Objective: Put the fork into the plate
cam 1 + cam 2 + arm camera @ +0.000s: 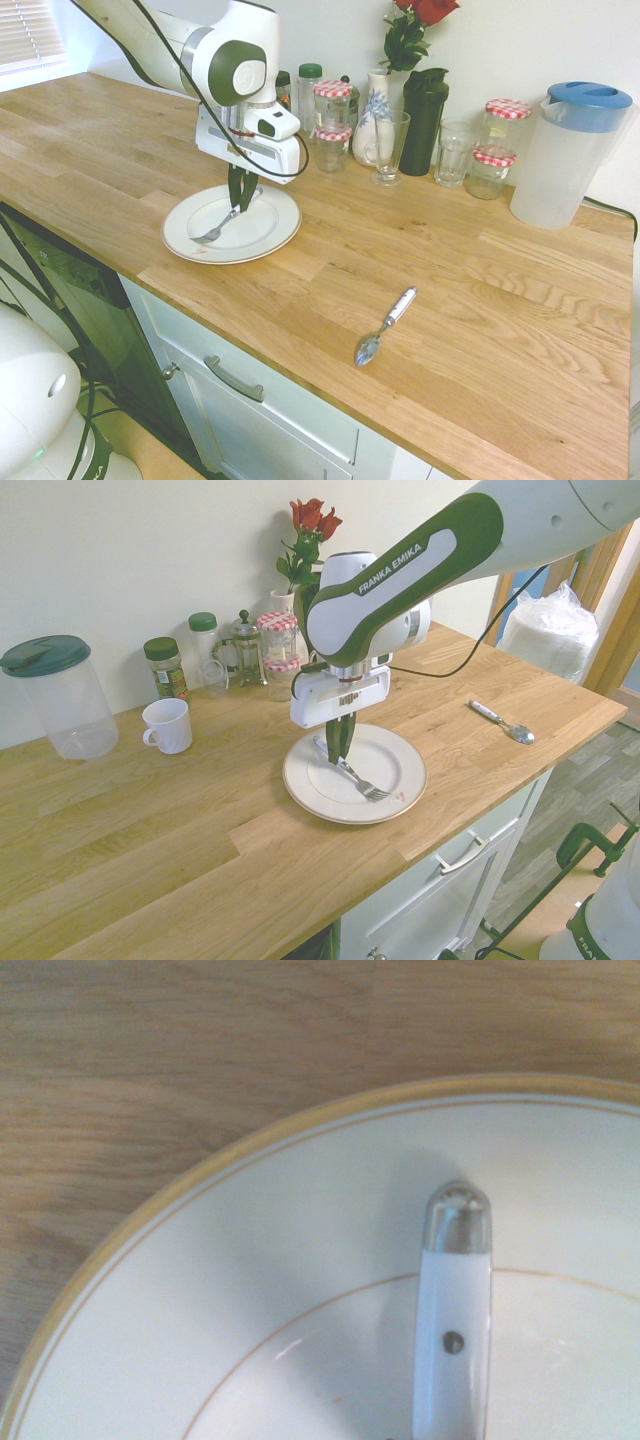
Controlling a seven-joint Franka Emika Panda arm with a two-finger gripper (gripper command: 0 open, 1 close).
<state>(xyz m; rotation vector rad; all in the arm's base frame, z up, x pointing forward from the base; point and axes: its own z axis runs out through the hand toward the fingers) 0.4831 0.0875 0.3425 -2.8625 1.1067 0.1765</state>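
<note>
Nearest the lens, spoon [384, 326] lies on counter [480, 300], well apart from plate [275, 235]. Fork [222, 226] rests tilted, tines down on the plate, handle up in clenched pincer [240, 204], apparently lowered for release.

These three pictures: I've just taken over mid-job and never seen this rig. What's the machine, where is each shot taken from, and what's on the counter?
It is one white robot arm ending in a two-finger gripper. Two pictures come from room cameras on opposite sides of the wooden counter; the third looks down from the wrist. The gripper is closed on the handle of the fork, whose tines rest on the plate. The wrist view shows that white handle over the plate. A spoon lies apart on the counter. Jars, glasses, a pitcher and a vase stand along the wall.
</note>
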